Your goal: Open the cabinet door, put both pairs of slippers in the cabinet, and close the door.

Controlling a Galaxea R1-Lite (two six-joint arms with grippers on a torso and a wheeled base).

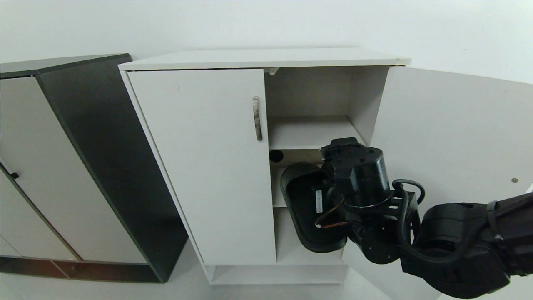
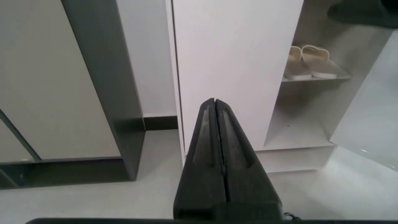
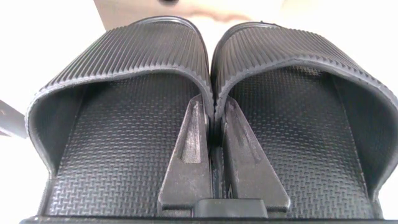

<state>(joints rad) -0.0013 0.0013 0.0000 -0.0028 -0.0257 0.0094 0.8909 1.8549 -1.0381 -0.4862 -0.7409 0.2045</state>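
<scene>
Black ribbed rubber slippers (image 3: pixel 124 106), a pair side by side, are held at the open side of a white flat-topped cabinet (image 1: pixel 266 58), tilted with their toes up towards its middle shelf. The right tool (image 3: pixel 213 112) is narrowed onto them, its two fingers pinching the inner walls where the slippers meet.

On the cabinet's lower shelf, above the bottom compartment, a pair of cream slippers (image 2: pixel 311 59) lies side by side with toes pointing inward.

The cabinet's right-hand door (image 1: pixel 449 146) is swung wide open. Its left-hand door (image 1: pixel 200 166) is closed, with an upright metal bar handle (image 1: pixel 257 118) at the inner edge.

The left tool (image 2: pixel 215 106) hangs in front of the closed door, well above the floor, with its fingers pressed together and nothing between them.

Just beside the cabinet, on the closed-door side, a dark grey cupboard with pale doors (image 1: pixel 104 166) stands at an angle.
</scene>
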